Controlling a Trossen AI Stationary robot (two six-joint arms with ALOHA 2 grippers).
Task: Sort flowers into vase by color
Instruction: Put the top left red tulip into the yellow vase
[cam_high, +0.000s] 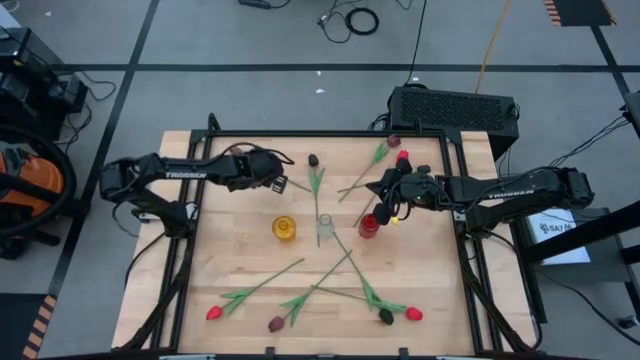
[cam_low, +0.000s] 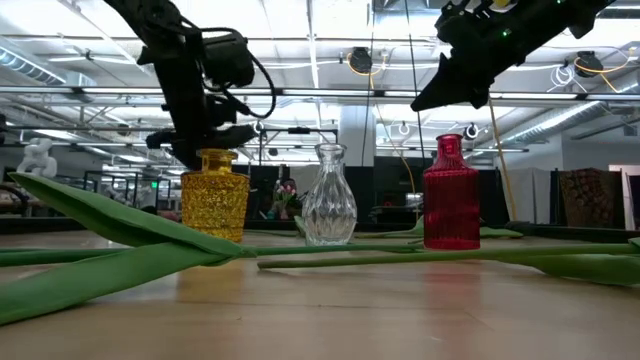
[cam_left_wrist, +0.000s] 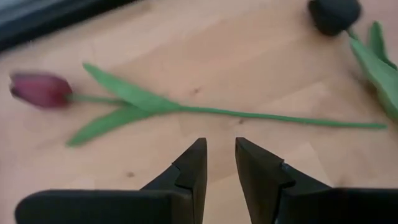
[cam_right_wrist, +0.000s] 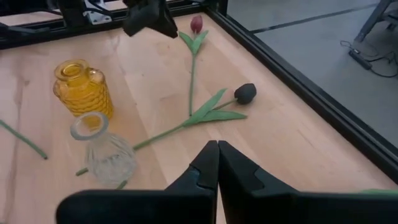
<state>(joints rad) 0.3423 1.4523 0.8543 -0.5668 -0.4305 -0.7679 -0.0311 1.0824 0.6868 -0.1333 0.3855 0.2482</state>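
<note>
From above, my left pincer (cam_high: 278, 184) hangs over the desk's (cam_high: 240, 265) far left part, its fingers a little apart with nothing between them. My wrist camera there shows what the overhead picture hides: a maroon tulip (cam_left_wrist: 38, 89) lying flat just ahead of the fingertips, stem running toward a black tulip (cam_left_wrist: 334, 14).

My right pincer (cam_high: 392, 213) is shut and empty, raised above the red vase (cam_high: 368, 226). Its wrist camera looks across the desk past the clear vase (cam_right_wrist: 106, 152) and yellow vase (cam_right_wrist: 79, 87) to that same black tulip (cam_right_wrist: 245, 93) and maroon tulip (cam_right_wrist: 196, 24), with my left pincer (cam_right_wrist: 149, 17) near the maroon one.

The low view shows all three vases upright in a row: yellow vase (cam_low: 214, 195), clear vase (cam_low: 329, 197), red vase (cam_low: 451, 195). I can see no stem standing in any of them. Long leaves (cam_low: 110, 225) lie across the foreground there and block part of the desk.

Overhead, more flowers lie flat: a red tulip (cam_high: 402, 156) and a maroon one (cam_high: 394, 141) at the far right, and red tulips (cam_high: 213, 313) (cam_high: 414, 314), a maroon one (cam_high: 276, 323) and a black one (cam_high: 386, 316) along the near edge, stems crossing. A black box (cam_high: 455, 108) sits beyond the far edge.
</note>
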